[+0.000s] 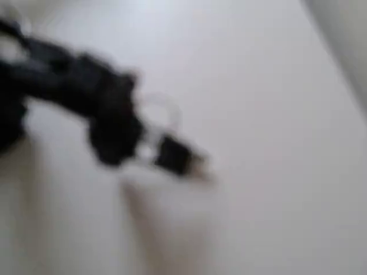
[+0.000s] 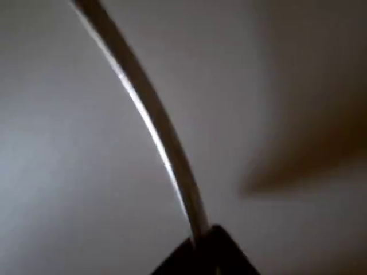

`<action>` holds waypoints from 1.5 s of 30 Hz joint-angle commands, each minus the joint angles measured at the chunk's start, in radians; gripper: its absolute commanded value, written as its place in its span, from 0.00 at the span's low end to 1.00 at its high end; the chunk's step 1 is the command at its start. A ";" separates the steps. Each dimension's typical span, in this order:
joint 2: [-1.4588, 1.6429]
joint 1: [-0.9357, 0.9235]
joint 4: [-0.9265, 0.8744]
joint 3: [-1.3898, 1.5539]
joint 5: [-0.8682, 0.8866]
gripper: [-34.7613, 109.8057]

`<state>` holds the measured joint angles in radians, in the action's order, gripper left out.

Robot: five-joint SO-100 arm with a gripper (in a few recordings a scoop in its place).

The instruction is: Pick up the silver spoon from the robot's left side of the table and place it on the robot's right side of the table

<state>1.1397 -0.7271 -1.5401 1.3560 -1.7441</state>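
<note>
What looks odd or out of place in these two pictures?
Nothing is spilled or broken. In the wrist view, the silver spoon is clamped by its handle end in the gripper, its thin handle curving away above the table. The overhead view is too blurred to judge more.

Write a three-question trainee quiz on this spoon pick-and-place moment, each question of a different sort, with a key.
1. True or false: in the wrist view the gripper is clamped on the silver spoon by its handle.
2. Multiple choice: in the overhead view the gripper is over A) bare table, B) a plate, C) a drawer.
3. Fill in: in the wrist view the spoon's handle looks ____ (straight/curved).

Key: 1 true; 2 A; 3 curved.
</note>
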 commanded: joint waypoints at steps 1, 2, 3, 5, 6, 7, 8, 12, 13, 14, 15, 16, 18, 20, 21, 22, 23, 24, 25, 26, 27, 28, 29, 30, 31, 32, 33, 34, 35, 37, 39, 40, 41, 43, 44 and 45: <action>-0.008 -0.031 0.071 -0.017 0.000 0.26; -0.015 -0.038 0.087 -0.017 0.000 0.28; -0.021 -0.048 0.100 -0.017 0.000 0.30; -0.023 -0.064 0.080 -0.029 -0.003 0.35; -0.014 -0.071 0.048 -0.034 -0.005 0.40; 0.006 -0.075 0.012 -0.035 -0.005 0.45; 0.034 -0.075 -0.020 -0.035 -0.006 0.46; 0.207 -0.064 -0.123 -0.037 -0.014 0.49; 0.265 -0.055 -0.137 -0.037 -0.008 0.49; 0.331 -0.043 -0.161 -0.038 -0.002 0.49; 0.408 -0.028 -0.204 -0.043 0.012 0.49; 0.494 -0.006 -0.265 -0.044 0.031 0.47; 0.729 0.084 -0.304 0.017 0.209 0.33; 0.996 0.219 -0.305 0.084 0.505 0.23; 1.149 0.301 -0.304 0.126 0.653 0.23; 1.305 0.391 -0.281 0.160 0.873 0.23; 1.448 0.476 -0.259 0.192 1.081 0.23; 1.566 0.563 -0.268 0.216 1.255 0.23; 1.666 0.644 -0.290 0.241 1.433 0.23; 1.755 0.706 -0.302 0.285 1.568 0.23; 1.841 0.726 -0.304 0.367 1.661 0.23; 1.924 0.716 -0.301 0.451 1.721 0.23; 1.931 0.661 -0.307 0.448 1.758 0.23; 1.945 0.615 -0.314 0.443 1.766 0.24; 1.970 0.589 -0.314 0.443 1.759 0.24; 1.990 0.598 -0.308 0.448 1.752 0.25; 1.997 0.614 -0.298 0.457 1.752 0.25; 1.993 0.604 -0.273 0.476 1.749 0.26; 1.987 0.565 -0.204 0.526 1.710 0.26; 1.983 0.442 -0.034 0.713 1.612 0.26; 1.950 0.416 0.035 0.908 1.560 0.25; 1.948 0.413 0.032 0.983 1.548 0.23; 1.974 0.394 0.028 1.057 1.557 0.23; 2.155 0.356 0.023 1.226 1.557 0.23; 2.149 0.336 0.043 1.267 1.571 0.23; 2.155 0.301 0.054 1.298 1.571 0.23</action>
<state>3.2060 -0.3390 -1.5478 2.4513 -0.1657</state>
